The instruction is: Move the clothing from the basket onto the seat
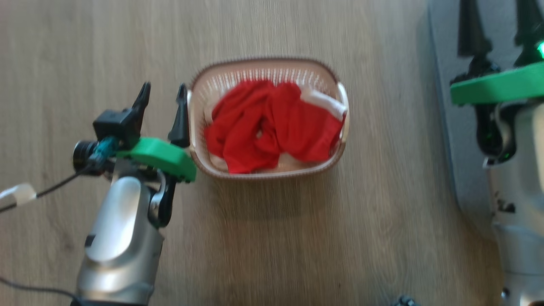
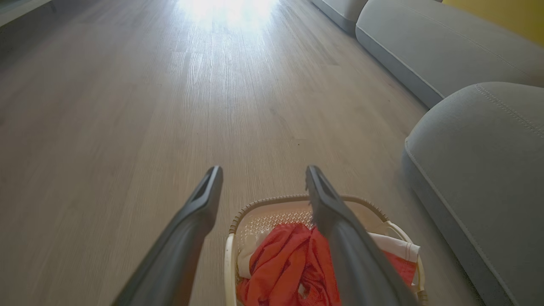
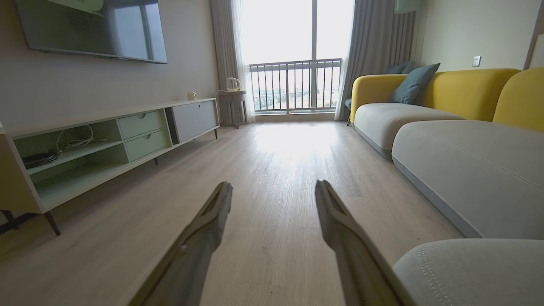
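Observation:
The red clothing (image 1: 272,123) with white trim lies bunched inside the cream basket (image 1: 199,87), which stands on the wooden floor in the middle of the head view. My left gripper (image 1: 163,93) hangs open just left of the basket's rim, nothing between its fingers. In the left wrist view the clothing (image 2: 280,267) and the basket (image 2: 263,212) sit below my open left gripper (image 2: 261,172). The grey seat (image 1: 446,127) runs along the right edge, with my right gripper (image 1: 497,21) open above it. The seat (image 3: 471,170) also lies to the right of the right gripper (image 3: 274,187).
Wooden floor surrounds the basket on all sides. A low TV cabinet (image 3: 106,140) lines the left wall, a balcony window (image 3: 293,85) is at the far end, and the sofa has yellow backrests (image 3: 467,91). A cable (image 1: 51,187) trails from my left wrist.

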Motion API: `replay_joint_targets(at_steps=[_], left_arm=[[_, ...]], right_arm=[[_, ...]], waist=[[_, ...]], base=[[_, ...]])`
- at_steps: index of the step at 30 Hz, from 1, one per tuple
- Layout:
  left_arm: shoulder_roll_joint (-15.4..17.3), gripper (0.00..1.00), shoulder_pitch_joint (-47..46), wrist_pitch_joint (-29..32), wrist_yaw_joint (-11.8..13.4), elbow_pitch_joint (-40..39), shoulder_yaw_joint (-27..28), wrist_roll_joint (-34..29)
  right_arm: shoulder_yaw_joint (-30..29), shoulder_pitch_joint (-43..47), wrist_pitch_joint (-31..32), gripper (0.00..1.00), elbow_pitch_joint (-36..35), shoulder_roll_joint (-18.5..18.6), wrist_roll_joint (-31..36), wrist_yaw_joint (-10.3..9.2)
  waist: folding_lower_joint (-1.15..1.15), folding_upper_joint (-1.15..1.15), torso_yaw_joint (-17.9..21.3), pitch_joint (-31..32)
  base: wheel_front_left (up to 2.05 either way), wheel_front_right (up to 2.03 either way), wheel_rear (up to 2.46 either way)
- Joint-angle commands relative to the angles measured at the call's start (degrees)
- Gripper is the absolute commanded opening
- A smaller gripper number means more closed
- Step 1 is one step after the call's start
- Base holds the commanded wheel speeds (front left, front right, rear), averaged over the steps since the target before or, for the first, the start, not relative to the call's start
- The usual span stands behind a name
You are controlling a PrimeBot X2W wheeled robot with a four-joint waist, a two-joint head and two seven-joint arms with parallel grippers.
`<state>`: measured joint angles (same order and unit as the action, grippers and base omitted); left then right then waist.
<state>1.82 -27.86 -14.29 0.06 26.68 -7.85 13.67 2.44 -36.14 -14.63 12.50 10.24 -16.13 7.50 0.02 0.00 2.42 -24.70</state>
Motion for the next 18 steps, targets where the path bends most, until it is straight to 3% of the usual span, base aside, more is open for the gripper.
replay_joint_targets(at_steps=[1,9,18], left_arm=[[1.1,1.00,-2.0,-0.7,0.5,-1.5,0.5,0.7],[1.1,1.00,-7.6,-0.7,1.2,0.8,-6.0,2.4],[1.1,1.00,-14.9,-0.7,0.2,7.0,-14.7,2.4]], right_arm=[[0.5,-1.7,-0.4,1.00,-2.6,0.2,-0.1,-0.01],[0.1,-5.9,-0.4,1.00,-5.6,0.1,-0.1,-0.01],[0.5,-7.9,-0.4,1.00,-6.7,-1.0,-0.5,-0.01]], waist=[[-0.02,0.00,1.0,-7.6],[-0.02,0.00,2.1,-16.7],[-0.02,0.00,4.5,-22.7]], base=[[0.00,0.00,0.00],[0.00,0.00,0.00],[0.00,0.00,0.00]])
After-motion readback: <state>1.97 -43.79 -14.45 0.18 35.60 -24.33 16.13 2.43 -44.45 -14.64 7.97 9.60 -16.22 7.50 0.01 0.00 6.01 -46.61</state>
